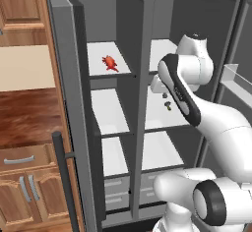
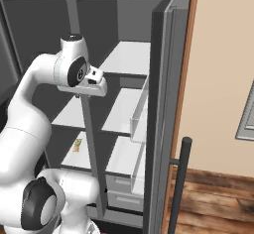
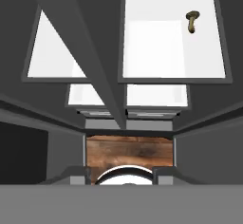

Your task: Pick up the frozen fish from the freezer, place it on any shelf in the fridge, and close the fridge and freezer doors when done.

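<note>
I found the frozen fish (image 1: 110,63), a small red-orange item, lying flat on the top shelf (image 1: 98,51) of the left-hand compartment, both doors standing open. I judged it light, rigid and likely slick with frost, so best gripped across the thicker mid-body, not by the tail or fins, which looked thin and liable to slip. The gripper (image 1: 156,84) sat at about the level of the central divider (image 1: 141,78), just to its right and a little lower than the fish's shelf, pointing downward. The fish therefore lay up and to the gripper's left, across the divider and well apart from it. I could not tell whether the gripper was released or clenched; it carried nothing I could see.
</note>
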